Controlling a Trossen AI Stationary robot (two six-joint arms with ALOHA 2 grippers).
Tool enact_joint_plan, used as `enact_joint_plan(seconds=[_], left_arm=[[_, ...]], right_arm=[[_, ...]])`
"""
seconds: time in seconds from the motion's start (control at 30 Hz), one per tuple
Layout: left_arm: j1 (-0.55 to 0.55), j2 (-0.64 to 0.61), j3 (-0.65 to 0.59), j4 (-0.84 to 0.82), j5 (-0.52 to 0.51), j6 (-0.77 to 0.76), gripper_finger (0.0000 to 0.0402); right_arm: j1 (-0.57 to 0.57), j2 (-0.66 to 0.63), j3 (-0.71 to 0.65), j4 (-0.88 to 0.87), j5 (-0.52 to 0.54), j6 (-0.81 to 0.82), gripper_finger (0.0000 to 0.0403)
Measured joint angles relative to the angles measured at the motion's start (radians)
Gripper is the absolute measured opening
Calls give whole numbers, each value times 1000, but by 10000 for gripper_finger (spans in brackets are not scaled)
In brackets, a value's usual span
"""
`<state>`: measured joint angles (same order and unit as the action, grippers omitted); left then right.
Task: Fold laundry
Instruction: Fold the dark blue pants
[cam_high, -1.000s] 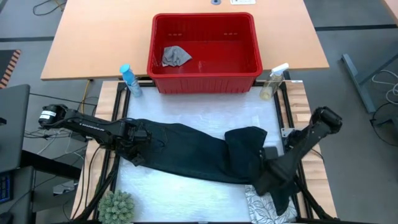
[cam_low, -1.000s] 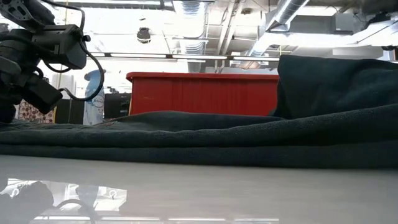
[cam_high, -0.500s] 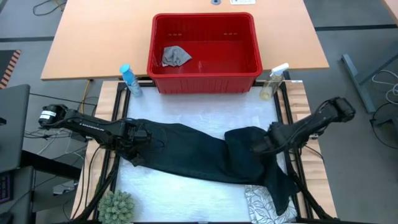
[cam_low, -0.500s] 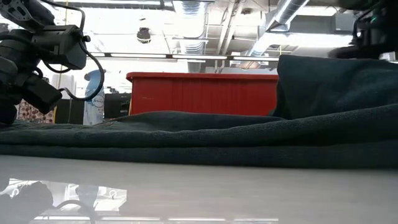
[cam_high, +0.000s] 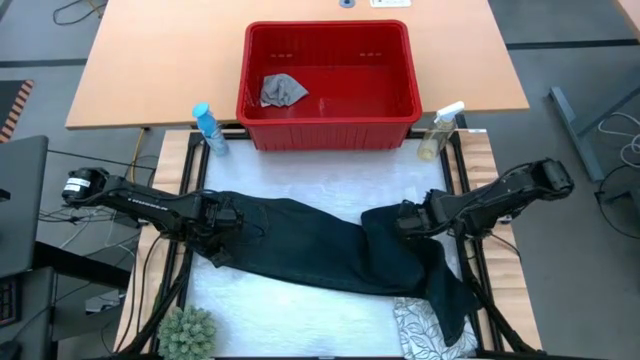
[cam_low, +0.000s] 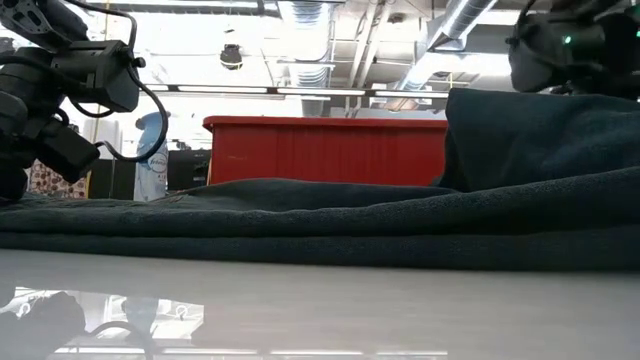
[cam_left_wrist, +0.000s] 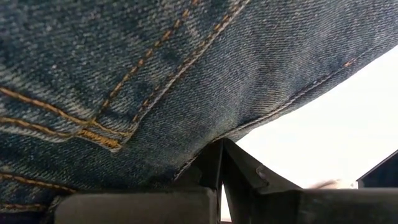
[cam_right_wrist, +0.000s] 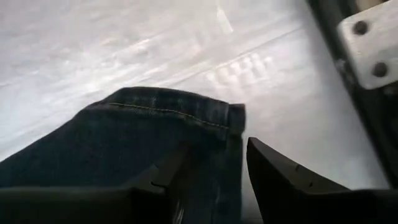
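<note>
Up close, left hand (cam_left_wrist: 219, 171) pinches jeans (cam_left_wrist: 155, 74); right hand (cam_right_wrist: 214, 171) spread over their hem.

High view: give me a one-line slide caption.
Left claw shut on one end of the dark jeans; open right claw over the folded end; red basket behind.

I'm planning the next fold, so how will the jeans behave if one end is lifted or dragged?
The jeans will probably hang limp: they lie flat and one end is already doubled over. The thick seamed denim suggests some weight, so the free part would likely trail on the table. With the left gripper shut on one end, a pull by the right gripper should stretch them rather than slide them.
</note>
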<state>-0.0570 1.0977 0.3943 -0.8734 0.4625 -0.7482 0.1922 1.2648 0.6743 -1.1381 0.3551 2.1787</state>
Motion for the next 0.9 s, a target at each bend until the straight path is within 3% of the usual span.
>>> enact_joint_plan(seconds=[0.3,0.37,0.5,0.6,0.77,0.9], left_arm=[[0,0,0,0,4,22,0],[0,0,0,0,2,22,0],[0,0,0,2,1,30,0],[0,0,0,6,-2,32,0],[0,0,-1,13,-4,37,0],[0,0,0,14,-5,50,0]], right_arm=[[-46,0,-109,164,-72,-11,168],[-45,0,-123,178,-97,-11,139],[-42,0,-140,208,-92,-40,31],[-62,-2,-138,210,-96,-89,21],[-39,-32,-23,130,-70,-137,21],[3,-34,135,-77,-41,-134,21]])
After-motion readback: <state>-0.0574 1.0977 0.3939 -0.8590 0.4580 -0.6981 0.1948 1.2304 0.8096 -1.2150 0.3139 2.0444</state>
